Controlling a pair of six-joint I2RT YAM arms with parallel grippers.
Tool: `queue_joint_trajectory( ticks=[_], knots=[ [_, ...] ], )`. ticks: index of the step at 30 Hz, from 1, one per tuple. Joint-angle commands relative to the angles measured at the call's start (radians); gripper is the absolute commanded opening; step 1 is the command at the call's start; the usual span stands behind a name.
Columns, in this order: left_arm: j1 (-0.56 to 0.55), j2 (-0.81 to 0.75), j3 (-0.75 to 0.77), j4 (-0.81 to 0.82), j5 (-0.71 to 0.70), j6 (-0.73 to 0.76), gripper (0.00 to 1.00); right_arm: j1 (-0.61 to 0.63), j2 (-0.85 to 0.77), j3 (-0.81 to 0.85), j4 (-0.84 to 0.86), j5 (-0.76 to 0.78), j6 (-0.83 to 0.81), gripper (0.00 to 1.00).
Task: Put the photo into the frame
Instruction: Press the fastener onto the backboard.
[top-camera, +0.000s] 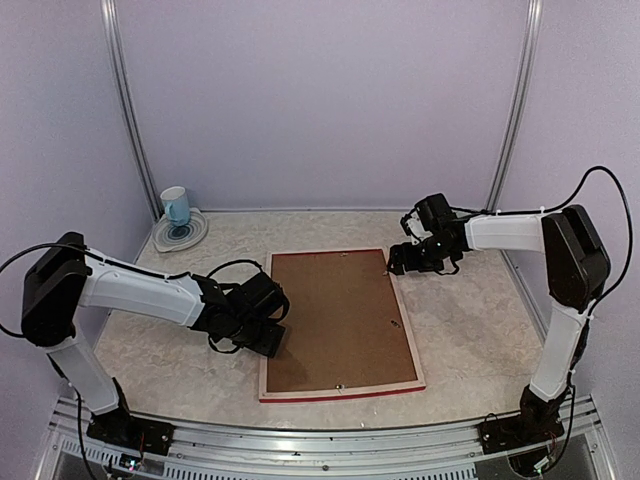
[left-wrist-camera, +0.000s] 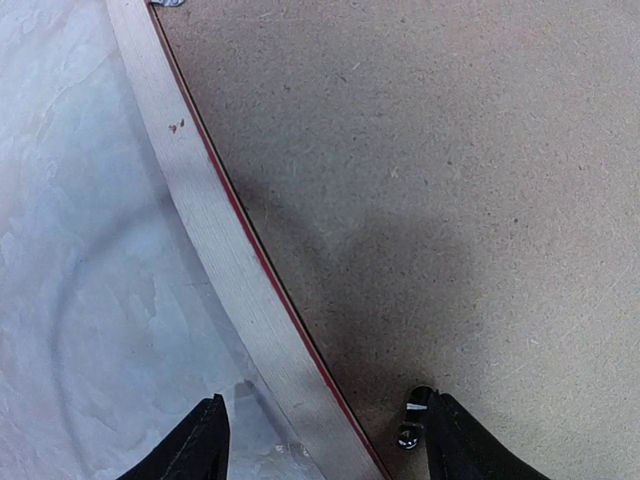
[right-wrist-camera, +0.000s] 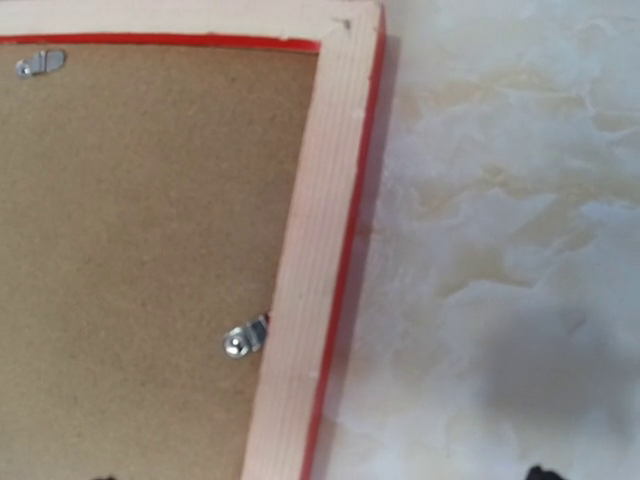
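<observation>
The frame (top-camera: 266, 345) lies face down in the middle of the table, pale wood back up with a thin red edge. A plain brown backing board (top-camera: 335, 320) fills it. The photo is hidden. My left gripper (top-camera: 268, 325) is open and empty. In the left wrist view it (left-wrist-camera: 320, 440) straddles the frame's left rail (left-wrist-camera: 215, 230), one finger over the table and one over the board (left-wrist-camera: 450, 180) beside a metal tab (left-wrist-camera: 410, 422). My right gripper (top-camera: 405, 260) hovers open by the frame's far right corner (right-wrist-camera: 345, 30). Only a fingertip (right-wrist-camera: 541, 472) shows there.
A blue-and-white cup (top-camera: 175, 207) stands on a small plate (top-camera: 195, 235) at the back left. Small metal tabs (right-wrist-camera: 243, 338) sit along the board's edge. The marbled table (top-camera: 480, 320) is walled in by lilac panels at the back and sides.
</observation>
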Motion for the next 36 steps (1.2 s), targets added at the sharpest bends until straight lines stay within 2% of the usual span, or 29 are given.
queue_joint_trajectory(
  ticks=[1, 6, 10, 26, 36],
  knots=[
    [-0.005, 0.014, 0.01, -0.007, -0.009, -0.012, 0.65, -0.009, -0.034, -0.01, 0.009, -0.006, -0.002, 0.88],
    [-0.005, 0.011, 0.009, -0.008, -0.009, -0.014, 0.64, -0.009, -0.031, -0.011, 0.009, -0.004, -0.002, 0.88],
    [-0.005, -0.002, 0.009, -0.011, -0.024, -0.022, 0.58, -0.009, -0.03, -0.011, 0.009, -0.006, -0.003, 0.88],
    [-0.004, -0.065, 0.031, -0.039, -0.081, -0.04, 0.58, -0.009, -0.025, -0.007, 0.007, -0.011, -0.005, 0.88],
    [-0.012, -0.028, 0.063, -0.104, -0.074, -0.021, 0.56, -0.009, -0.027, -0.004, 0.004, -0.008, -0.006, 0.88]
  ],
)
